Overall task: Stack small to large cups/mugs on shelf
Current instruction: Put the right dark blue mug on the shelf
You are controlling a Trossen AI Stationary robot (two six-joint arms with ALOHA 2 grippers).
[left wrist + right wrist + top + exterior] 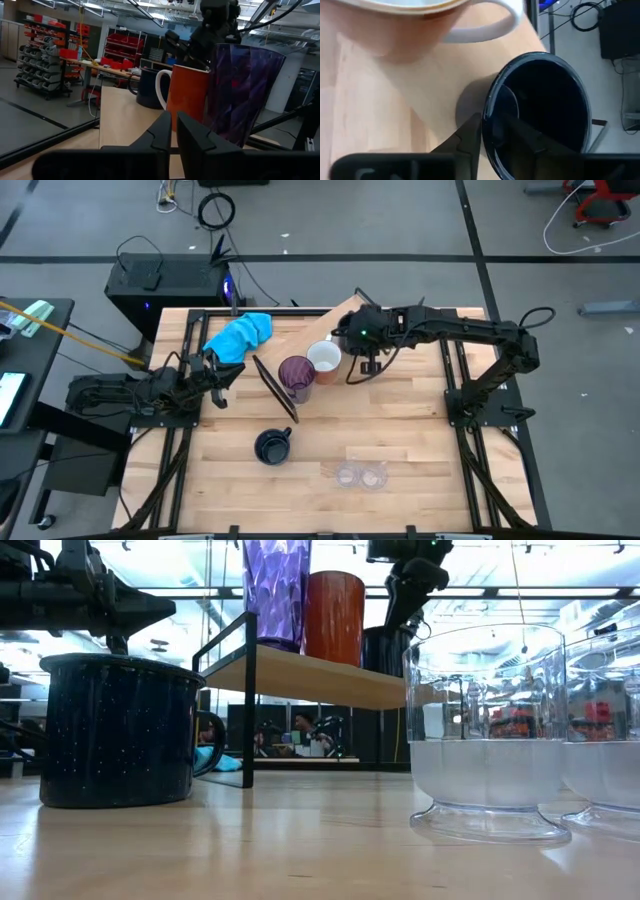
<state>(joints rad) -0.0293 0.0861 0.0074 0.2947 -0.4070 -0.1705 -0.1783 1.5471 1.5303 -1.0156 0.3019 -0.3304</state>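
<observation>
The shelf (345, 310) stands mid-table. On its board (320, 675) stand in a row a purple tumbler (296, 376), a mug that is orange outside and white inside (324, 358), and a dark navy mug (385, 648). My right gripper (492, 122) is over that navy mug, opening at its rim. A second navy mug (272, 446) and two small clear cups (360, 475) stand on the tabletop in front. My left gripper (222, 372) is shut and empty, left of the shelf. My right gripper has loosened around the navy mug's rim (487, 107), on the side toward the orange mug, with one finger (520, 137) inside and one (470, 135) outside. The fingers come from above, pointing down. The mug stands upright with its base on the shelf board.
A bright blue cloth (240, 335) lies at the far left of the table behind the shelf. The shelf's black frame end (275, 390) faces my left gripper. The orange mug's white handle (490, 27) lies close to the navy mug.
</observation>
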